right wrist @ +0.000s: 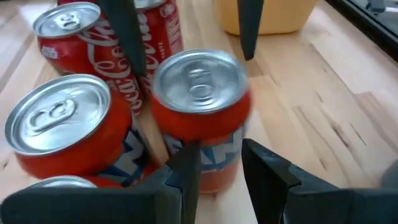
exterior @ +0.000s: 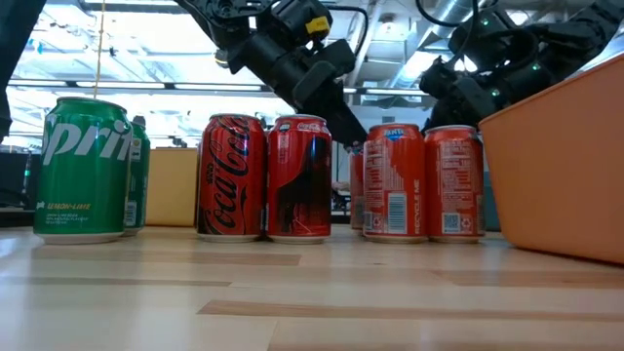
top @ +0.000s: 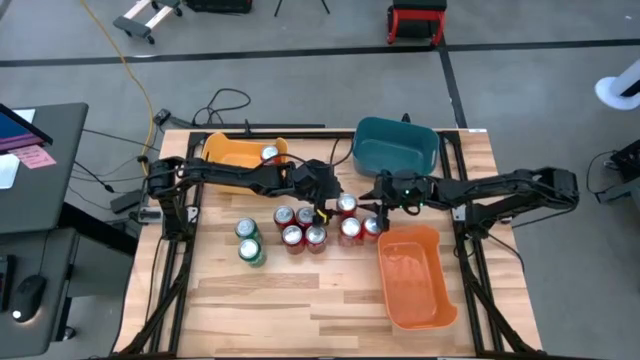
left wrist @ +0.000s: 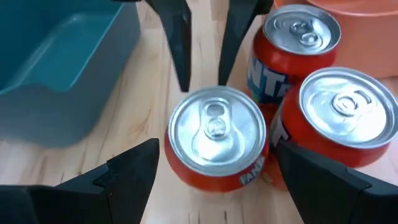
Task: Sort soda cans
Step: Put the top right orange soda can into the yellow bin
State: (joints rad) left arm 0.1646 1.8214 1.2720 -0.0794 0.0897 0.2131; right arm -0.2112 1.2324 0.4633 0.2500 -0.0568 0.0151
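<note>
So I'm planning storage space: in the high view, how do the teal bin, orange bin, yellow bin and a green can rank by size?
1. Orange bin, largest.
2. Teal bin.
3. Yellow bin: partly hidden by the left arm, so its rank against teal is unsure.
4. Green can, clearly smallest.

A yellow bin [top: 232, 151] is sitting at the far left of the wooden table [top: 300, 310], a teal bin [top: 396, 146] is standing at the far middle, and an orange bin [top: 417, 280] is lying toward the near right. Black cables [top: 225, 103] are trailing across the grey floor behind.
</note>
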